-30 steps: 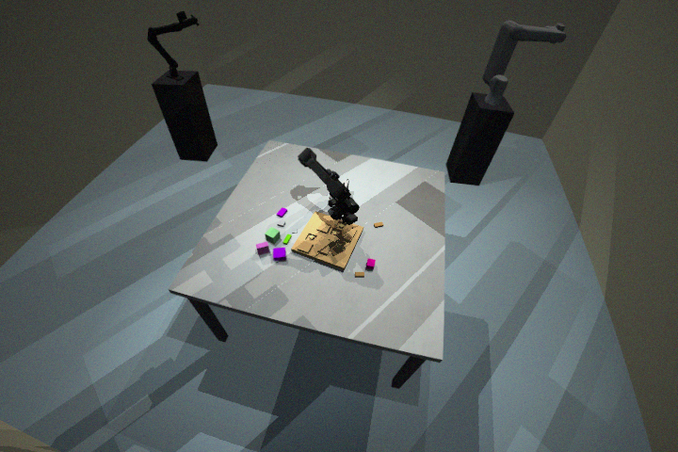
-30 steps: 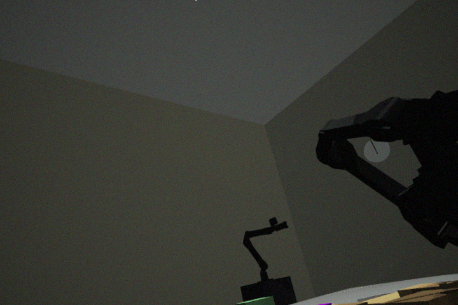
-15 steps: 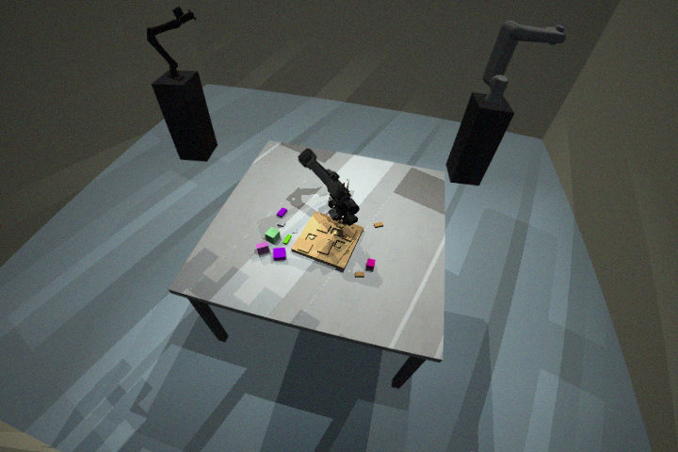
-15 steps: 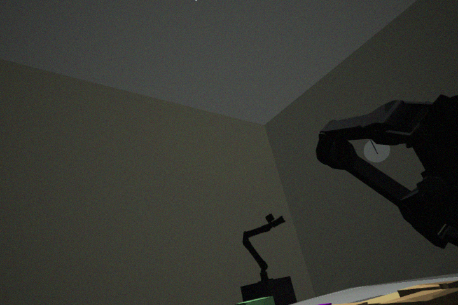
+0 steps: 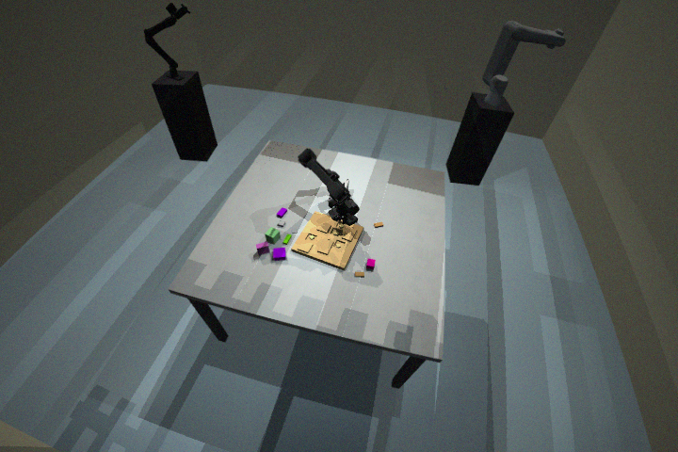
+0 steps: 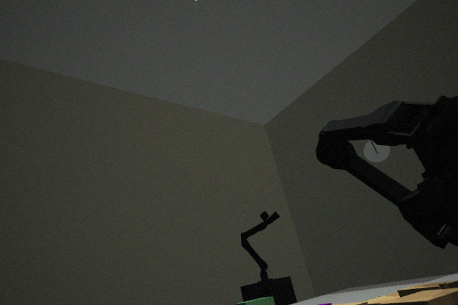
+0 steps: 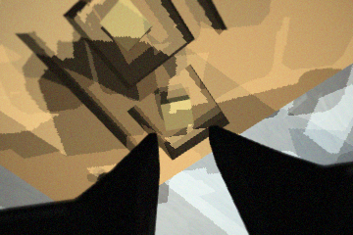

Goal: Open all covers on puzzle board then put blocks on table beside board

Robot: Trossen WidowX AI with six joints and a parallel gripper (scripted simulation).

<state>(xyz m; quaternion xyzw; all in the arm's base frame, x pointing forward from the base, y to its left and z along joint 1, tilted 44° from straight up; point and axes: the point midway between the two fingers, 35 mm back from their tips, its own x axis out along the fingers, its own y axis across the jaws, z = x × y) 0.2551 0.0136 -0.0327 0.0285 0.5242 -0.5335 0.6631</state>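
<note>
The tan puzzle board [image 5: 318,258] [image 7: 263,64] lies on the table, with dark-edged recesses and track lines in its top. In the wrist view a pale yellow square piece [image 7: 178,117] sits inside a small dark-edged recess just beyond the fingertips, and another pale yellow piece [image 7: 126,22] sits in a larger recess at the top. Which covers stand open I cannot tell. My gripper [image 5: 340,229] [image 7: 184,131] is partly open and empty, over the board's back edge beside the smaller recess. Its fingertips are not clear in the exterior view.
Left of the board lie a green block [image 5: 272,235], a lime piece [image 5: 287,239], a magenta block [image 5: 263,248], purple blocks [image 5: 279,253] [image 5: 281,212] and a small grey piece [image 5: 281,223]. Right of it lie a pink block [image 5: 370,264] and orange pieces [image 5: 378,224] [image 5: 359,274].
</note>
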